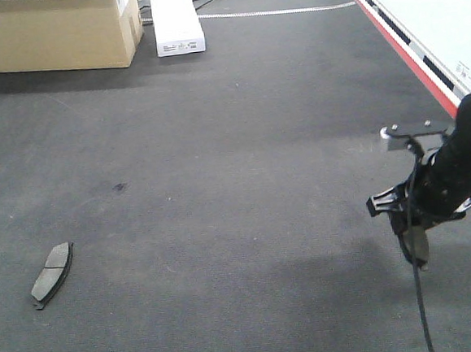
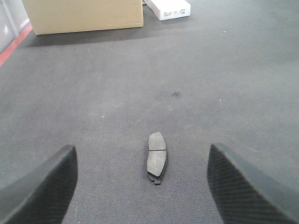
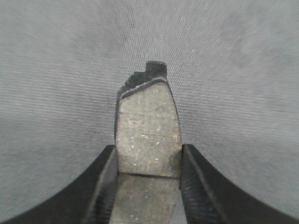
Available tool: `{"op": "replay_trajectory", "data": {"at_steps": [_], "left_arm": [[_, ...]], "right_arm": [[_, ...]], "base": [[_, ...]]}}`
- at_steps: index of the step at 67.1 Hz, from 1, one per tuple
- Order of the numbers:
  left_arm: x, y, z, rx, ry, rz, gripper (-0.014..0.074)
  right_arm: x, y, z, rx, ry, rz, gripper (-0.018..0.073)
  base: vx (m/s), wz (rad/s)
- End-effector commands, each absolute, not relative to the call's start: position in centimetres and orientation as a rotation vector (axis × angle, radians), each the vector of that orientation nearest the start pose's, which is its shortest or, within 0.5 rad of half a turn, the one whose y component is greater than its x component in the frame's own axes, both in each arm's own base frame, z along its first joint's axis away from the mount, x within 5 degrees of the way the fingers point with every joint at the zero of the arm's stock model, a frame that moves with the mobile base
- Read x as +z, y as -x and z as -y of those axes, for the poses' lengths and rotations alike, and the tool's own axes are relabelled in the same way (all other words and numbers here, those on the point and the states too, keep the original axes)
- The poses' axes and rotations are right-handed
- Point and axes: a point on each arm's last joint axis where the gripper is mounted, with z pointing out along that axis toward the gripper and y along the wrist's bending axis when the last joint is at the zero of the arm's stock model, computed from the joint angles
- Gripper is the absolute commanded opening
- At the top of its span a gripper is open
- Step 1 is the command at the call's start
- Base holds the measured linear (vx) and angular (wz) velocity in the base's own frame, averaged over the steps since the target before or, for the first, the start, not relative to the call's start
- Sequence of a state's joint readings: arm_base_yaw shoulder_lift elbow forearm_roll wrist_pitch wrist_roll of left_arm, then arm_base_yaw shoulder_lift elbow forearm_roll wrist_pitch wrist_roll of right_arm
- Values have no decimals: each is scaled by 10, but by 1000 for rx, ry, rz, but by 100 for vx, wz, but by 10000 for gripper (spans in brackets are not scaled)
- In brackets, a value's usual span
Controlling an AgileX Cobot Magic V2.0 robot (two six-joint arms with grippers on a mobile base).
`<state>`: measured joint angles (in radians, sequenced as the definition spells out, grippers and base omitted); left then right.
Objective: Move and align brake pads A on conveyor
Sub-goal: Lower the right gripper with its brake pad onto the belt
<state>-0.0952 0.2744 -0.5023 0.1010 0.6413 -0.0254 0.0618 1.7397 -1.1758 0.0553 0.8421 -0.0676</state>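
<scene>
Close up, my right pincer (image 3: 148, 151) is clamped on one brake pad (image 3: 147, 121). Its ribbed black fingers (image 3: 105, 186) press both long edges. That wrist view alone shows the pad's speckled, gritty friction face, the thin groove across it and the stepped dark backing plate at its tip. My left pincer (image 2: 140, 149) is spread wide and holds nothing. Well beyond and below its textured fingertips (image 2: 51, 182), in line with the gap, the second brake pad (image 2: 157, 156) lies flat on the conveyor (image 2: 233, 84), a matte, felt-like dark grey belt. Only the front view shows both pads at once, well apart, the gripped one hanging end-down at the right. Farther off sit a cardboard box (image 1: 53, 31) and a long white box (image 1: 176, 17), with a red rail (image 1: 396, 45) along the belt's right edge.
</scene>
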Motion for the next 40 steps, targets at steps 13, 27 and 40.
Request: {"op": "replay_trajectory", "data": {"at_steps": [13, 27, 40], "left_arm": [[319, -59, 0, 19, -93, -1802, 536], [319, -59, 0, 19, -93, -1802, 535], [319, -59, 0, 19, -93, -1802, 535]], "right_arm": [[199, -356, -25, 50, 165, -2867, -7], [192, -357, -25, 45, 174, -2884, -6], [192, -358, -24, 33, 181, -2881, 50]], "base": [[0, 0], [0, 0], [0, 0]]}}
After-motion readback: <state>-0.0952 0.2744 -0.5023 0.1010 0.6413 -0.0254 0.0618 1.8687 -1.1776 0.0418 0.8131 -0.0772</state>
